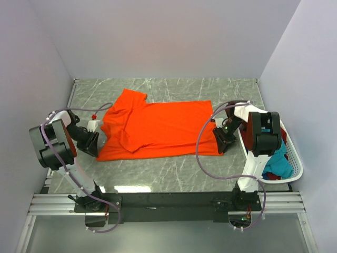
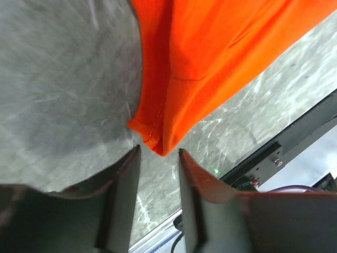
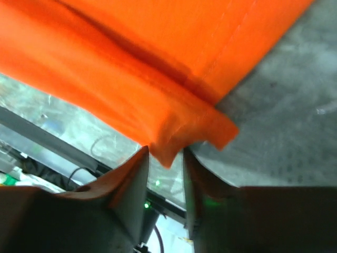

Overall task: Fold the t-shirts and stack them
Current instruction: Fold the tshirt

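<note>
One orange t-shirt [image 1: 163, 129] lies spread flat on the marble table [image 1: 174, 171], collar end to the left, with one sleeve poking toward the far wall. Two grippers sit low at its near corners. The left gripper [image 2: 159, 156] has its jaws parted, the shirt's corner tip just at its fingertips, ungripped. The right gripper [image 3: 166, 158] is parted too, a cloth corner dipping between its tips. One white basket [image 1: 296, 156] at the right holds bunched teal cloth [image 1: 279, 163]; how many shirts are in it, I cannot tell.
</note>
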